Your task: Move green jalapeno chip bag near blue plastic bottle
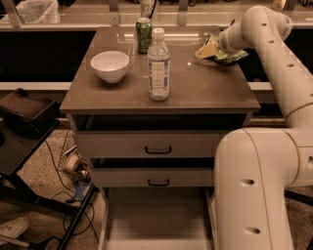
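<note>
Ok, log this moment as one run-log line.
claw: at green jalapeno chip bag, far right corner of table | blue plastic bottle: upright, mid-table | bag: not yet near bottle

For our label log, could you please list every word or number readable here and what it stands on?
"87", roughly: on the white object behind the green can.
Label of the blue plastic bottle: too blurred.
Print on the green can: too blurred.
On the green jalapeno chip bag, at the gripper on the far right of the table: nothing legible.
</note>
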Tool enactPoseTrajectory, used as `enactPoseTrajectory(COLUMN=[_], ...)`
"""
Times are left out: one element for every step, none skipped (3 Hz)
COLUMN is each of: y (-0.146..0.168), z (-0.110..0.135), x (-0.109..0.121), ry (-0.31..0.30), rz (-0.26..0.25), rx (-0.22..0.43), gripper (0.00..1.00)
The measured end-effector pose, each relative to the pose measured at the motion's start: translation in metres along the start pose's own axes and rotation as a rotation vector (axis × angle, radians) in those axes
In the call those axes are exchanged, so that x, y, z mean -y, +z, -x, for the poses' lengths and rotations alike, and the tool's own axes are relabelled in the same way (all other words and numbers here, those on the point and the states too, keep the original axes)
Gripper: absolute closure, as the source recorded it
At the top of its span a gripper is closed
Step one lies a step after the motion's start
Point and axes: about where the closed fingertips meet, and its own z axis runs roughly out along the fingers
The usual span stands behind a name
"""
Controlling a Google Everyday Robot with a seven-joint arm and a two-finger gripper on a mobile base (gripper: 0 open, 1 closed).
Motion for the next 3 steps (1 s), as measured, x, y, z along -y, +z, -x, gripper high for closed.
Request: enactPoseTrajectory(y=[0.0025, 0.0061, 0.0107], z=[-0.0024, -0.0039, -0.006], x=[-0.0006, -0.0032, -0.0066], ry=[0.012, 0.012, 0.012], rz=[0.001, 0.006, 0.011], rx=[-0.009, -0.013, -0.017], gripper=[0.41, 0.64, 0.95])
